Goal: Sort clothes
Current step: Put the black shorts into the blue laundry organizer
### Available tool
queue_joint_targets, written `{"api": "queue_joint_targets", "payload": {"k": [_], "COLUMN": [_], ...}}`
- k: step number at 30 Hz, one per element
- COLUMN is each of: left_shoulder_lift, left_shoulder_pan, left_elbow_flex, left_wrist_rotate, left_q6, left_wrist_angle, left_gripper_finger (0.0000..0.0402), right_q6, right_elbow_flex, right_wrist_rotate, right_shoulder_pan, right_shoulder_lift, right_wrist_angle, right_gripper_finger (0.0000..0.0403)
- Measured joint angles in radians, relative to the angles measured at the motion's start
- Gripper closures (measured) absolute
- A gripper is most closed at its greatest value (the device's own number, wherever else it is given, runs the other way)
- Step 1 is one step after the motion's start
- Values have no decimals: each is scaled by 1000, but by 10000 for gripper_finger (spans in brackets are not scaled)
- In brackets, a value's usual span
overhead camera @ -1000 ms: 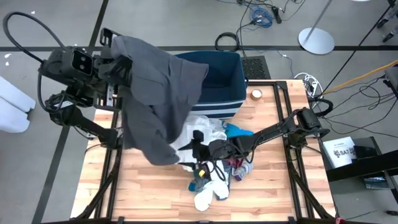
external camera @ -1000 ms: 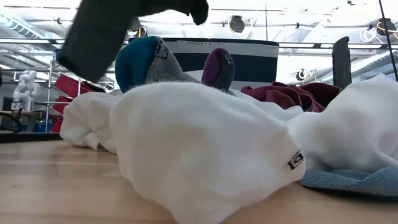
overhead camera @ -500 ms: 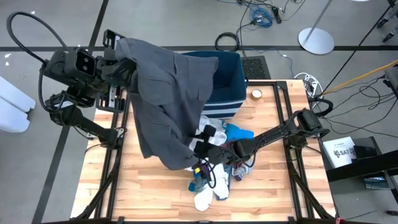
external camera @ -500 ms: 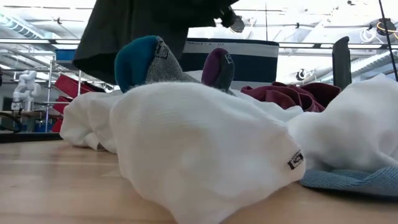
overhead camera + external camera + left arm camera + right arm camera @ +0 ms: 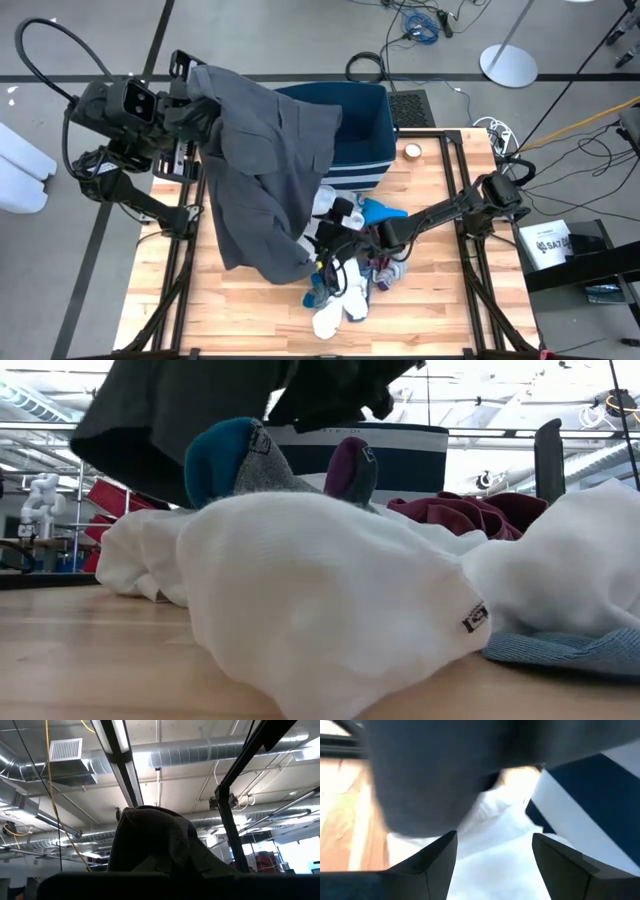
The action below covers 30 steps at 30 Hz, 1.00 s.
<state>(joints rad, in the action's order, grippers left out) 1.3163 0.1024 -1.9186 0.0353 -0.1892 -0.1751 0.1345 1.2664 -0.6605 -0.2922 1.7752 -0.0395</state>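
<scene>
Wooden table (image 5: 250, 310) under clothes pile (image 5: 350, 260); left tool (image 5: 200, 95) holding grey garment (image 5: 265, 170); right tool (image 5: 492, 855) wide.

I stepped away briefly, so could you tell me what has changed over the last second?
The left gripper still holds the dark grey garment up, and its hanging hem has swung toward the table's right. The right gripper, open, shifted slightly over the clothes pile. The navy bin and pile stayed put.
</scene>
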Motion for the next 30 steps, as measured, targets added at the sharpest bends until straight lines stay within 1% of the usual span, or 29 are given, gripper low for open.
{"api": "queue_joint_targets", "payload": {"k": [2, 5, 8, 11, 13, 17, 21, 26, 30], "left_shoulder_lift": [0, 0, 0, 0, 0, 0, 0, 0, 0], "left_shoulder_pan": [0, 0, 0, 0, 0, 0, 0, 0, -1], "left_elbow_flex": [0, 0, 0, 0, 0, 0, 0, 0, 0], "left_wrist_rotate": [0, 0, 6, 19, 20, 20, 20, 19, 19], "left_q6": [0, 0, 0, 0, 0, 0, -1, -1, -1], "left_wrist_angle": [3, 5, 8, 10, 9, 10, 11, 11, 14], "left_gripper_finger": [386, 386, 386, 386, 386, 386, 386, 386, 386], "right_q6": [-8, -13, -14, -15, -15, -24, -37, -37, 0], "right_elbow_flex": [0, 0, 0, 0, 0, 0, 0, 0, 0], "right_wrist_rotate": [88, 254, 414, 513, 527, 470, 474, 423, 394], "right_shoulder_pan": [14, 26, 35, 37, 37, 37, 37, 37, 44], "right_shoulder_lift": [-4, -4, -4, -3, -3, -3, -3, 1, 39], "right_wrist_angle": [63, 122, 122, 114, 137, 199, 264, 318, 408], "right_gripper_finger": [156, 156, 156, 156, 156, 156, 156, 156, 158]}}
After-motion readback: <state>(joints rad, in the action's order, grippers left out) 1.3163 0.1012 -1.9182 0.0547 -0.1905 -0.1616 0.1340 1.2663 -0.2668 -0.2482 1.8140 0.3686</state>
